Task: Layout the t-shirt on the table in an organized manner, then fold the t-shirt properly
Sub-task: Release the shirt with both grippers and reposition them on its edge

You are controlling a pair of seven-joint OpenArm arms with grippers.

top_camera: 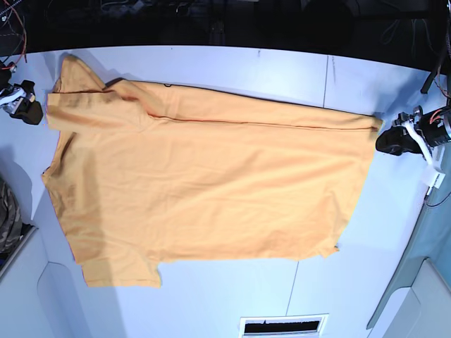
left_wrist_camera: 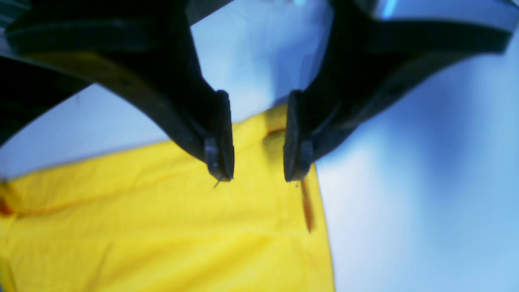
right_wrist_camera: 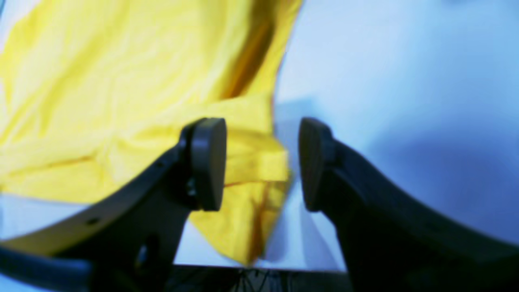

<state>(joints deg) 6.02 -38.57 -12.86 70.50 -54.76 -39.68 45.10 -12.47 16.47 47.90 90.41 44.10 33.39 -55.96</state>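
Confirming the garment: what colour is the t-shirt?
Plain orange-yellow t-shirt; the base view shows it best.

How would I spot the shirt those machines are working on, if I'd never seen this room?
Look at the wide white table filling the base view. Spread flat across most of it lies a large orange-yellow short-sleeved t-shirt, sleeves toward the view's left. It is the only big patch of colour on that pale surface.

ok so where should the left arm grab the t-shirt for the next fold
Probably the hem corner of the t-shirt lying between the open fingers of the left end effector. Come straight down from the table side: the cloth lies flat, and that corner ends at a free edge.
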